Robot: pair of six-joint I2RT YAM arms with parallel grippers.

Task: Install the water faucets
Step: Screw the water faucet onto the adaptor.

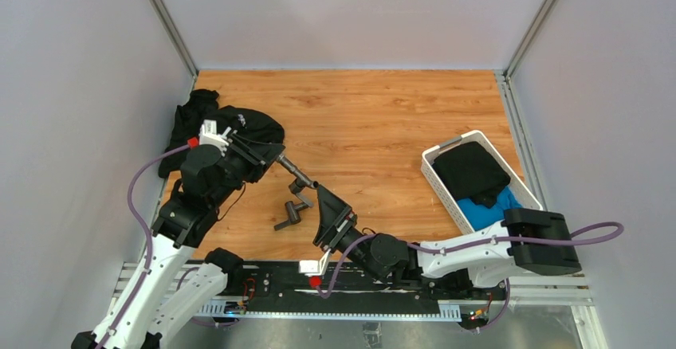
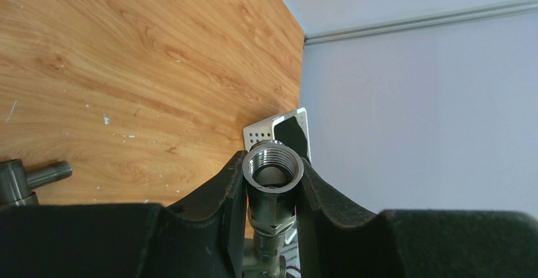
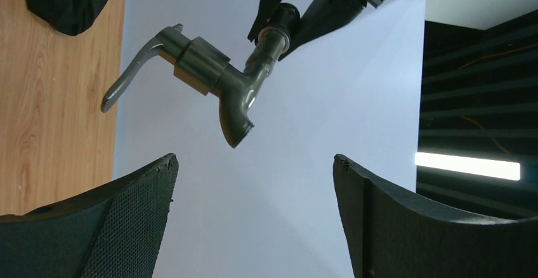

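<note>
Black cloth (image 1: 255, 124), upper left of the top view, lies partly hidden behind the left arm. The left end effector (image 1: 273, 156) pinches a grey faucet (image 1: 296, 172) by its threaded stub mid-frame; the right end effector (image 1: 325, 205) gapes wide, empty, just below.

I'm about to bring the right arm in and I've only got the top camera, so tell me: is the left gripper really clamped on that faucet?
Observer: Yes. The left wrist view shows the left gripper shut on the faucet, with a finger on each side of its neck.
Operator: What's at the gripped end?
Observer: A round open mouth with thread inside, poking out past the fingertips.
Operator: And the right gripper?
Observer: The right gripper is wide open and empty. In its wrist view the spout points toward the gap and touches neither finger.
</note>
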